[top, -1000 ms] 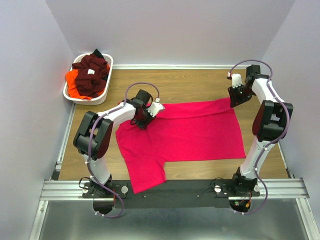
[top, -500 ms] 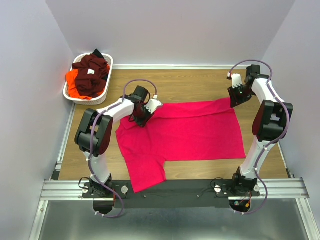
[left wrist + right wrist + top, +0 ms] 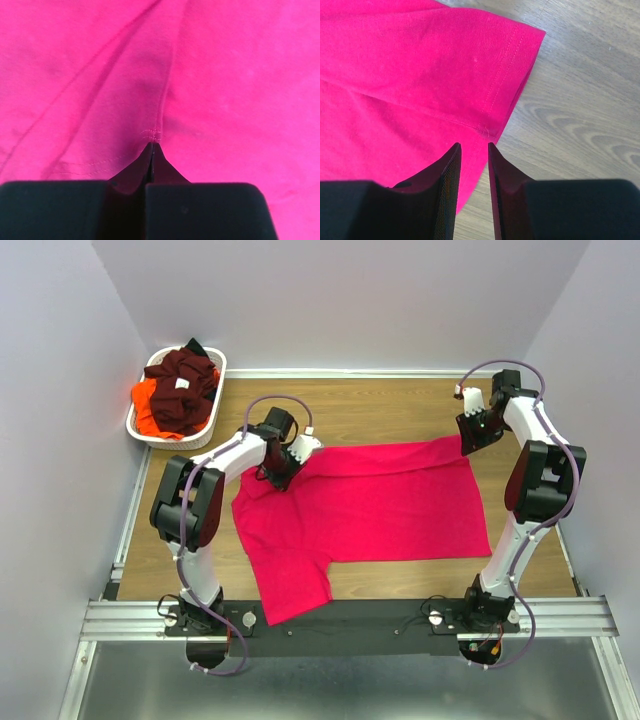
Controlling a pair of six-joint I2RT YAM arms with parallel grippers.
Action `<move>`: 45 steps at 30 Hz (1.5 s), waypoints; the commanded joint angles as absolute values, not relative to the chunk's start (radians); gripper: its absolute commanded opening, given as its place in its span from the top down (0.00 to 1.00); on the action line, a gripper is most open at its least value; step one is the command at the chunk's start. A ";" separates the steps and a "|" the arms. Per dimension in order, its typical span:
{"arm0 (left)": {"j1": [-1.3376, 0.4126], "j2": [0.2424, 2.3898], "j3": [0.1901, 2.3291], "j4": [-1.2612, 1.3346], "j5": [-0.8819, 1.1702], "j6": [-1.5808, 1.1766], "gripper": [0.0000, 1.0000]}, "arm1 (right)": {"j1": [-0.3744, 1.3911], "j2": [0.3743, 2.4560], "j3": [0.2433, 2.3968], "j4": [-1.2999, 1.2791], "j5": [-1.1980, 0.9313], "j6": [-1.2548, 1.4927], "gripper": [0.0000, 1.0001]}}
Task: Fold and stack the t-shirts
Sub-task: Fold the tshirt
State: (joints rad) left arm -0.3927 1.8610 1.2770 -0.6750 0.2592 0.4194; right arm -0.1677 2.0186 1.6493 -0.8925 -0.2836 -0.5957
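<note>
A bright pinkish-red t-shirt (image 3: 380, 505) lies spread flat on the wooden table, one sleeve pointing toward the near edge. My left gripper (image 3: 277, 472) presses down on the shirt's far left part. In the left wrist view its fingertips (image 3: 152, 145) meet at a stitched seam tack, shut on a pinch of the pink cloth (image 3: 225, 75). My right gripper (image 3: 470, 443) is at the shirt's far right corner. In the right wrist view it (image 3: 474, 145) stands open, its fingers straddling the hem of the shirt (image 3: 395, 75) beside a seam. Dark maroon t-shirts (image 3: 185, 390) and an orange one (image 3: 145, 405) are heaped in the basket.
A white oval basket (image 3: 222, 370) stands at the table's far left corner against the wall. Bare wood (image 3: 380, 410) shows beyond the shirt and to its right (image 3: 590, 90). Walls close in the table on three sides.
My left gripper has shifted slightly toward the far left and its jaws have shut on the cloth. The right arm has hardly moved.
</note>
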 commanded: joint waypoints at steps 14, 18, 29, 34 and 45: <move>-0.466 1.824 1.336 -0.834 0.523 0.333 1.00 | -0.175 2.056 1.661 -0.917 -0.272 -0.600 0.66; -0.471 1.842 1.351 -0.842 0.600 0.313 1.00 | -0.175 2.054 1.658 -0.917 -0.267 -0.601 0.66; -0.479 1.844 1.359 -0.848 0.716 0.327 0.73 | -0.175 2.069 1.684 -0.917 -0.267 -0.592 0.65; -0.425 1.790 1.391 -0.836 0.784 0.360 0.63 | -0.173 2.083 1.713 -0.917 -0.268 -0.583 0.65; -0.439 1.750 1.326 -0.801 0.565 0.356 0.62 | -0.172 2.082 1.695 -0.930 -0.284 -0.577 0.65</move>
State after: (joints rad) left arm -0.3893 1.7760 1.3659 -0.8078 0.6395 0.3542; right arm -0.1673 2.0701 1.6909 -0.9104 -0.2779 -0.5842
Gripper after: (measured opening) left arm 0.380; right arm 0.351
